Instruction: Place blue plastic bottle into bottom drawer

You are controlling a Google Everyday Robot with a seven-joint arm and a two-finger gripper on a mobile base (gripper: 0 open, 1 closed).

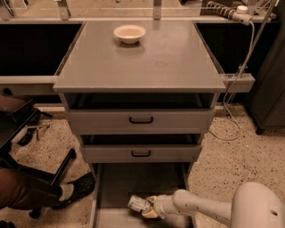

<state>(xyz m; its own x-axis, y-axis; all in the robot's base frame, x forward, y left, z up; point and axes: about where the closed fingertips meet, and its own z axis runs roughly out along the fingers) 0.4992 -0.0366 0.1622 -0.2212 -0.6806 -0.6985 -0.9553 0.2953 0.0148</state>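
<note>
The blue plastic bottle (139, 204) lies on its side low over the floor of the bottom drawer (116, 185), which is pulled out beneath the cabinet. My gripper (150, 206) reaches in from the lower right on a white arm (200, 208) and is shut on the bottle's right end. I cannot tell whether the bottle rests on the drawer floor or hangs just above it.
Two upper drawers with black handles (140, 120) (140, 153) sit slightly open above. A cream bowl (129, 33) stands on the cabinet top. A person's leg and shoe (78, 185) and a chair base are at the left. A power strip with a cable (231, 11) hangs at right.
</note>
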